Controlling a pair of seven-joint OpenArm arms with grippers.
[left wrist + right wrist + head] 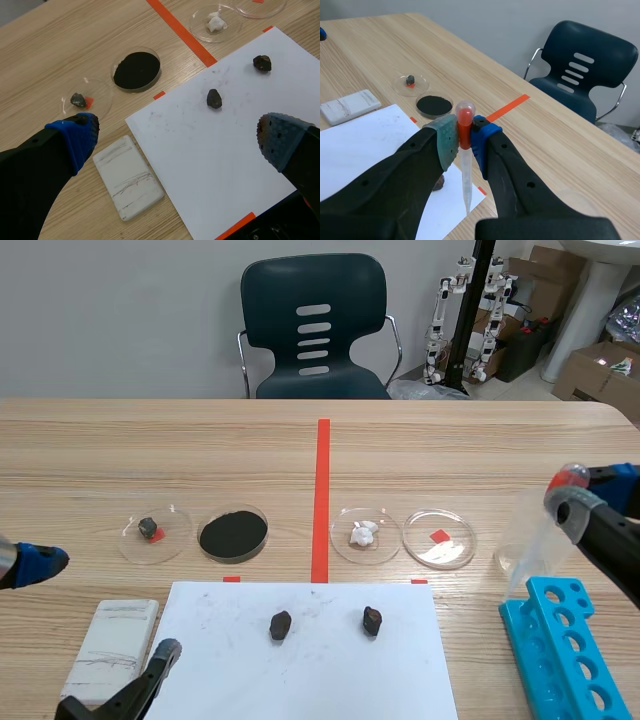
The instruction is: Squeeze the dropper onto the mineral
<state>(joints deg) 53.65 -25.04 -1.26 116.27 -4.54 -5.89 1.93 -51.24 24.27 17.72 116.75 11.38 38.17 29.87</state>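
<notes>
**Right claw holds dropper upright, tip down, off to the right of the minerals**

The right claw is clamped on the dropper, with the pads pinching its red collar just under the clear bulb. The dropper's long axis is close to vertical: bulb up, thin tip pointing down at the tabletop. In the scene view this claw sits at the right side, above the far end of the blue tube rack, well apart from both minerals. A clear cup stands just behind it.

The left claw is spread wide and holds nothing. It hangs low at the near left, with one finger over the bare wood left of the white tile and the other over the paper.

Nearest the robot:
- The white tile has grey scratch lines and lies flat, just beside the paper's left edge.
- The white paper sheet carries the left mineral and the right mineral. Both are dark lumps, set apart from each other in the paper's far half.

Beyond the paper is a row of four clear dishes:
- The dish with a small grey rock has the rock resting on a red square.
- The dish of black powder is just beside it.
- The dish with white lumps is across the red tape line.
- The bare dish sits over a red square.

Farthest away, a dark chair stands behind the tabletop.
</notes>
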